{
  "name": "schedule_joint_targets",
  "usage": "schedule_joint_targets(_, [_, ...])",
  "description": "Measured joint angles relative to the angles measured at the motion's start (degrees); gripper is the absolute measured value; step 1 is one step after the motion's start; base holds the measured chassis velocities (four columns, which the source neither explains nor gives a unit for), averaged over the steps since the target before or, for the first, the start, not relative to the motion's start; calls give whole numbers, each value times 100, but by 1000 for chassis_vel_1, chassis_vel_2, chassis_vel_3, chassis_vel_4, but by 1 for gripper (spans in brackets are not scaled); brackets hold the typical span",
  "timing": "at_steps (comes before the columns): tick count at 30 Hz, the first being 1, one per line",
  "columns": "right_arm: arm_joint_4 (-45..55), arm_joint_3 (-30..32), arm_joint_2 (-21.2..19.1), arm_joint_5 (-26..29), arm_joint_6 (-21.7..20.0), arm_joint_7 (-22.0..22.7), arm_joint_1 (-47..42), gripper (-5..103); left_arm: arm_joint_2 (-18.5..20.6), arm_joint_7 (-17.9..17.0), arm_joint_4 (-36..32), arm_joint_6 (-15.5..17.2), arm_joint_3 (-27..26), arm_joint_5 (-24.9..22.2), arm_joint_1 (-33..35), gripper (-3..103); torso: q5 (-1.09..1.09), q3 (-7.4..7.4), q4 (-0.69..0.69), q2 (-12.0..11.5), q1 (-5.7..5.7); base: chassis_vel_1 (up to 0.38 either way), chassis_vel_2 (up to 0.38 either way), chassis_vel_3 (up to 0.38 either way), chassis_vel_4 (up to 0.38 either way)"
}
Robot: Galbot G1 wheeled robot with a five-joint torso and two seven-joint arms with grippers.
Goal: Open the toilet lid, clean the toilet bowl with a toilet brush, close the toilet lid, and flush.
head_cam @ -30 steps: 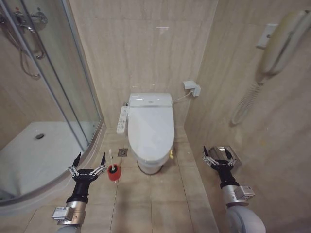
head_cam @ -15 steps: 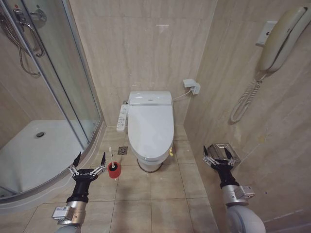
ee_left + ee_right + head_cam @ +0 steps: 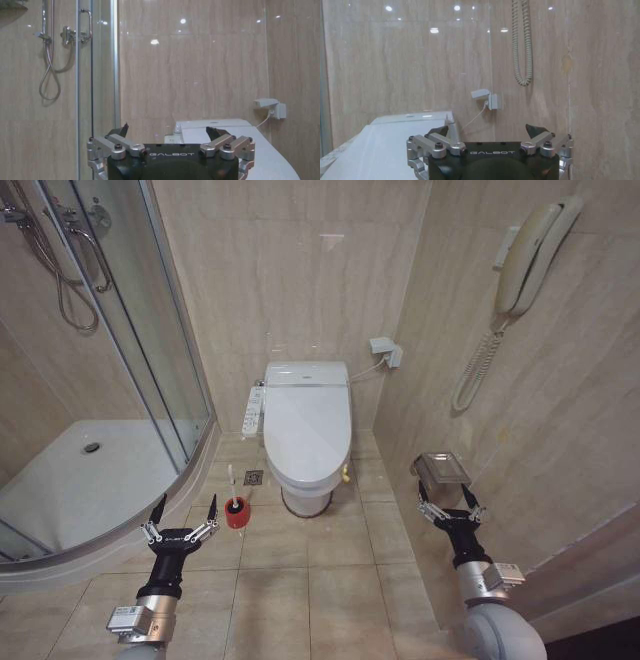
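Both grippers hanging spread and empty, short of the toilet.

You are holding the left gripper fingers apart, with the small white-handled toilet brush in its round red cup just beyond its right fingertip. The right gripper is likewise gaping below a chrome paper holder. The glossy white oval plastic toilet lid is lying closed ahead, between both grippers.

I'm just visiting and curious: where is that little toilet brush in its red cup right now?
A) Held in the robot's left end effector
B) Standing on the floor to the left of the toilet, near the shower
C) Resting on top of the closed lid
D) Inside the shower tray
B: the toilet brush stands in its red cup on the floor tiles beside the toilet, and the open left end effector is empty.
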Motion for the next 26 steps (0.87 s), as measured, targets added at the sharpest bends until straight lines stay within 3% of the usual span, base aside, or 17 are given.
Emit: schedule_joint_targets(26, [0,0,0,0,0,0,1,100,0,0,0,0,0,0,-3,100,0,1,0,-2,3,-11,11,12,-7])
